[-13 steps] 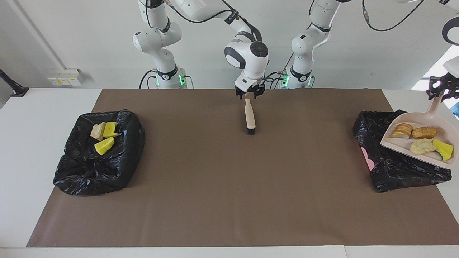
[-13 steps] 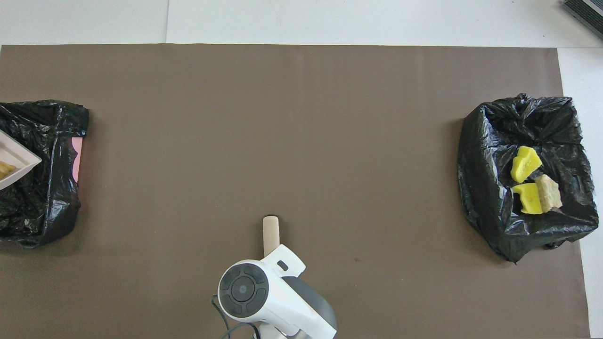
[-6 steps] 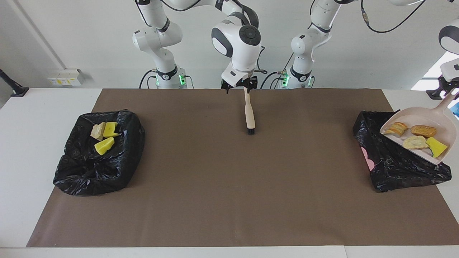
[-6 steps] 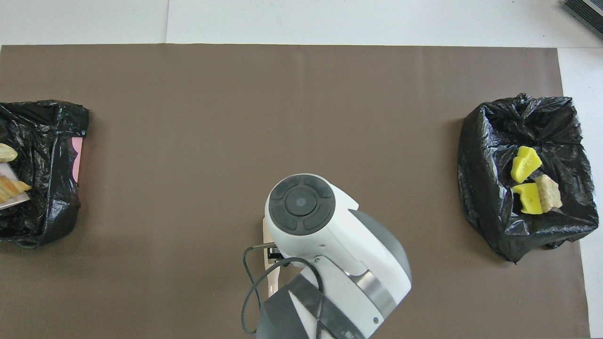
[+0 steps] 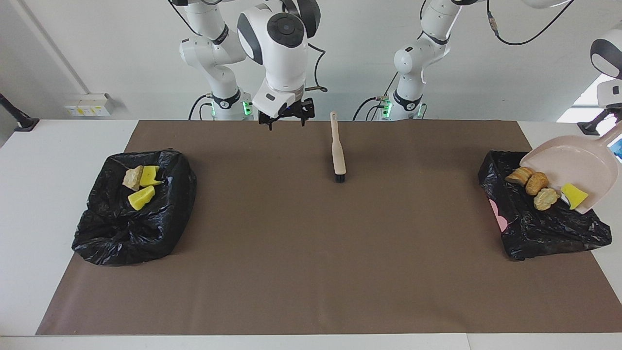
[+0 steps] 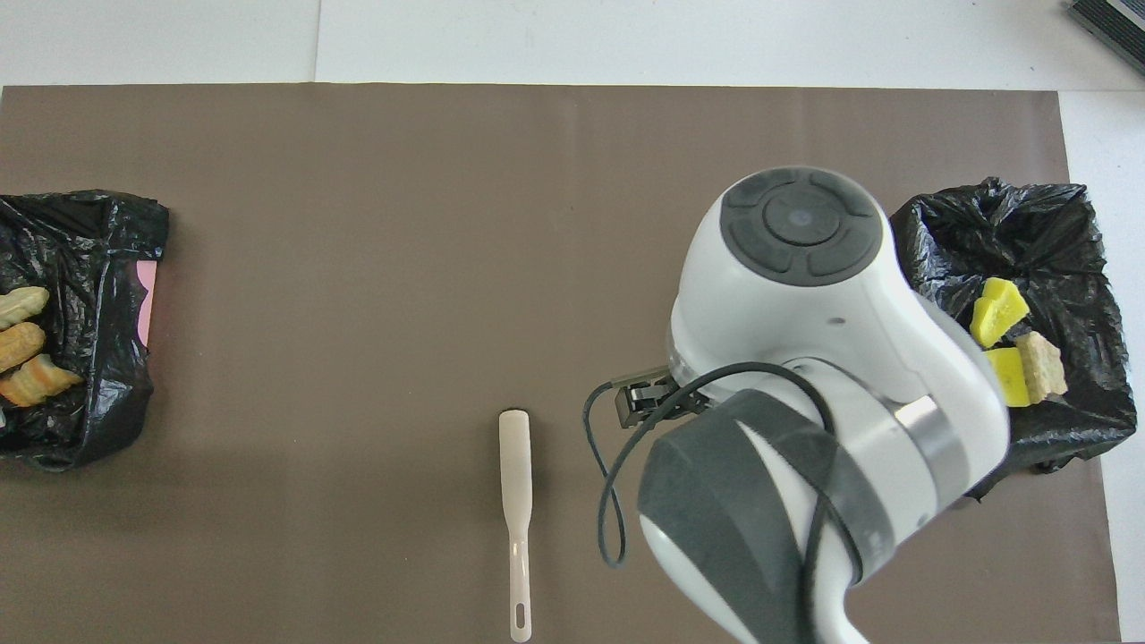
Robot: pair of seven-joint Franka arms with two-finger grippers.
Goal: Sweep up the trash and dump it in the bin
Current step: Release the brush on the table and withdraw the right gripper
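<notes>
Facing view: the right claw [image 5: 285,116], released, hangs over the worktop [image 5: 311,272] beside the brush [image 5: 337,151]. The left claw, clenched on the dustpan [image 5: 578,163], tips trash [image 5: 537,183] into the bin [image 5: 544,223] under it.

Overhead view: the brush [image 6: 516,510] lies beside the right claw [image 6: 646,402]; trash [image 6: 22,344] rests in the bin [image 6: 98,268].

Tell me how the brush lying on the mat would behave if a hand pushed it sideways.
The brush looks stiff and light: a thin, straight handle. It lies flat on the brown mat, so it would probably slide or pivot, not roll. Its dark bristle end may drag.

Right hand [image 5: 286,116] hangs open, raised; left hand [image 5: 600,121] is clenched, tilted.
</notes>
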